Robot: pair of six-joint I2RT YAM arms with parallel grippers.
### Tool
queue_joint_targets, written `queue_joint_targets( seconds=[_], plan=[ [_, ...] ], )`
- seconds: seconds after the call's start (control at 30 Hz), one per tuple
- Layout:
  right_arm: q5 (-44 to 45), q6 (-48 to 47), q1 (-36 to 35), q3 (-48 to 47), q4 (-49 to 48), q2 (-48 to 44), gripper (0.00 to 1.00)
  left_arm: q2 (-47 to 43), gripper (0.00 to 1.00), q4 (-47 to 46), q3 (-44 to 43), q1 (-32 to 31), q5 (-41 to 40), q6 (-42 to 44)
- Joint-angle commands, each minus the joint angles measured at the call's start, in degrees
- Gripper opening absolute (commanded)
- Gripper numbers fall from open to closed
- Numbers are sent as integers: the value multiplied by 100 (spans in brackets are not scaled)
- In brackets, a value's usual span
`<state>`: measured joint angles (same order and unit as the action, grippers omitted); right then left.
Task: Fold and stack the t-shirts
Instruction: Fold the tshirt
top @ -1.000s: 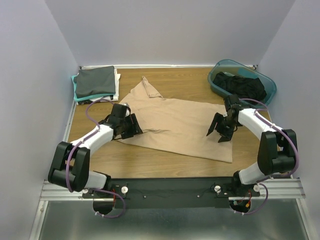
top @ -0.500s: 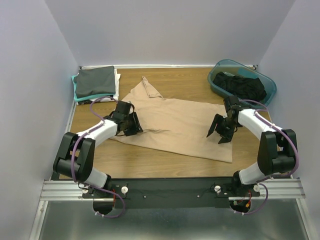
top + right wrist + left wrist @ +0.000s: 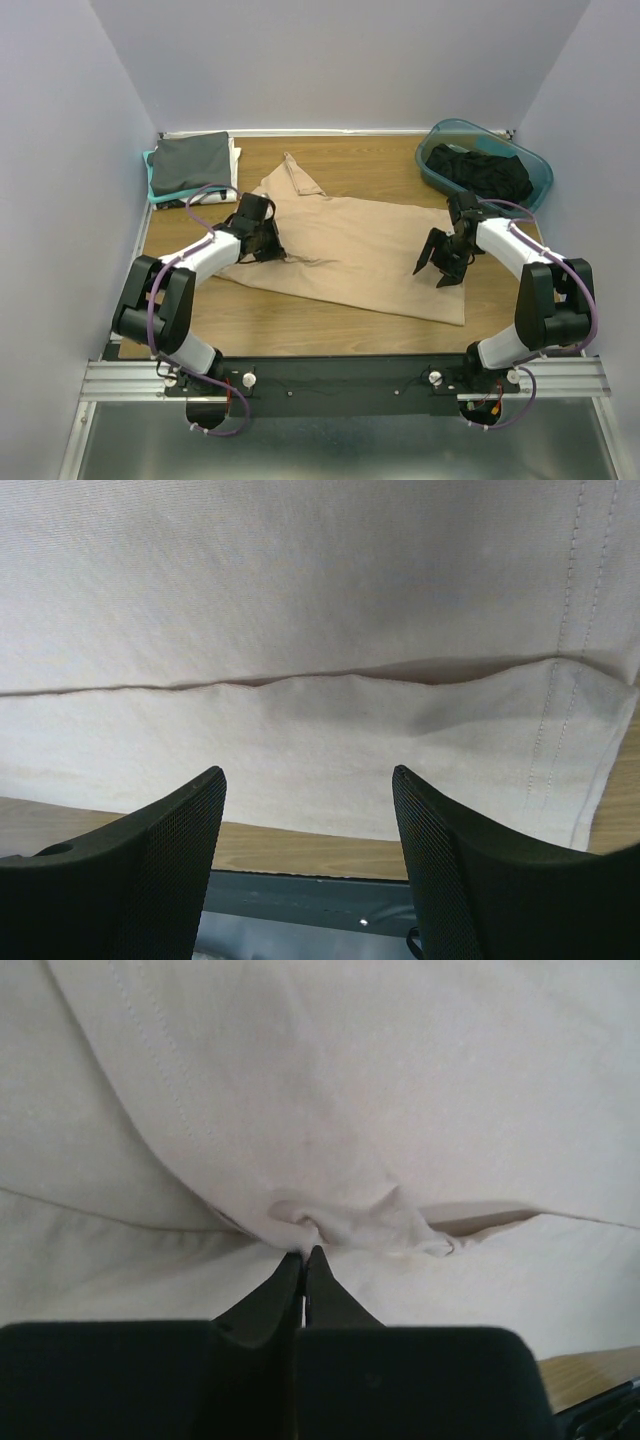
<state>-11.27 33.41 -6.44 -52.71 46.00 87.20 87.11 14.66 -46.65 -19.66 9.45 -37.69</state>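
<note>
A tan t-shirt [image 3: 350, 250] lies spread out, partly folded, across the middle of the table. My left gripper [image 3: 272, 248] sits at its left edge. In the left wrist view my left gripper [image 3: 303, 1253] is shut on a small bunched pinch of the tan t-shirt [image 3: 350, 1080]. My right gripper [image 3: 437, 262] hovers over the shirt's right part. The right wrist view shows my right gripper [image 3: 308, 770] open with nothing between its fingers, and the tan t-shirt [image 3: 300, 580] with a fold line below it. Folded t-shirts [image 3: 190, 165], dark grey on top, are stacked at the back left.
A teal tub [image 3: 543, 178] at the back right holds a black t-shirt [image 3: 482, 170]. Grey walls close in the table on three sides. Bare wood shows in front of the tan shirt and at the table's front rail [image 3: 300, 900].
My left gripper has moved forward and right onto the shirt's left edge and shut on a pinch of cloth. The right arm has not moved.
</note>
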Motion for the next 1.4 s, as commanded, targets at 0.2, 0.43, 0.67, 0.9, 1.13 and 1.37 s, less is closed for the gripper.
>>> queue_joint_targets(
  seconds=[0.2, 0.43, 0.67, 0.9, 1.13, 1.37],
  plan=[
    [81, -10, -42, 33, 32, 16, 75, 719, 1, 46, -941, -170, -154, 183],
    [107, 17, -33, 41, 6, 43, 75, 1185, 1, 81, -1513, -301, -146, 236],
    [134, 60, -33, 59, -12, 52, 75, 1545, 1, 108, -1926, -416, -119, 297],
    [169, 96, -33, 94, -21, 78, 75, 1879, 1, 108, -2321, -530, -49, 403],
    [169, 113, -33, 129, -38, 87, 75, 2099, 1, 152, -2515, -627, 74, 473],
    [169, 96, -33, 120, -38, 104, 75, 2179, 3, 178, -2568, -688, 144, 508]
  ],
)
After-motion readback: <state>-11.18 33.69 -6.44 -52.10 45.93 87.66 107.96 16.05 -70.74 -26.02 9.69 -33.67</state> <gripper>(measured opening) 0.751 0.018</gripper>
